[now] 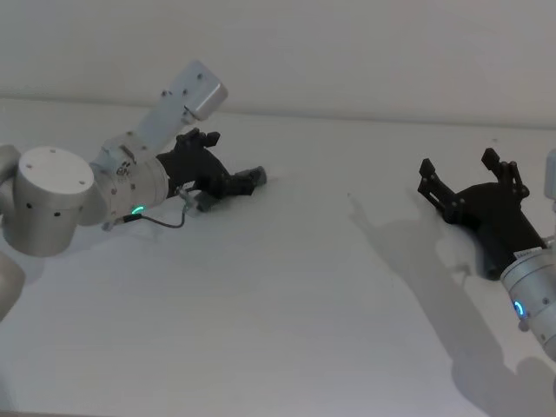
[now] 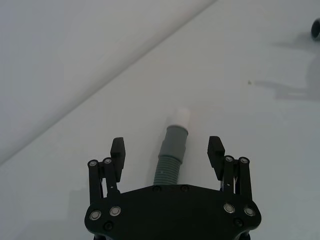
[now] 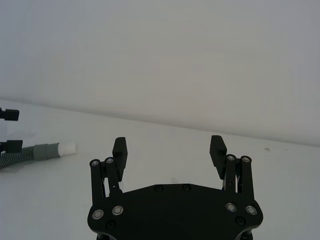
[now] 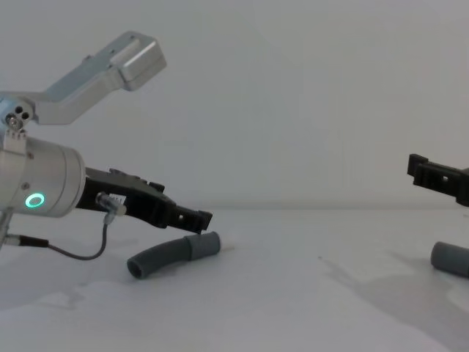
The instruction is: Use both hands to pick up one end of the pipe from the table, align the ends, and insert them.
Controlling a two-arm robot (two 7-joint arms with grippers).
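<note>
One grey ribbed pipe piece [image 2: 171, 155] lies on the white table [image 1: 287, 287] at the left, its smooth collar ending in a white tip [image 2: 180, 116]. My left gripper [image 2: 167, 147] is open and straddles this piece, one finger on each side and neither touching it. From the chest, the same gripper [image 4: 192, 217] hovers just above the piece [image 4: 172, 255]. My right gripper [image 1: 465, 169] stands open and empty at the table's right side. Below it, a second grey pipe piece [image 4: 450, 258] shows at the chest view's right edge. In the right wrist view the left piece [image 3: 40, 151] lies far off.
A thin dark cable [image 1: 165, 222] loops from my left gripper back to the arm. A pale wall [image 1: 347, 52] backs the table's far edge. The wide middle of the table separates the two grippers.
</note>
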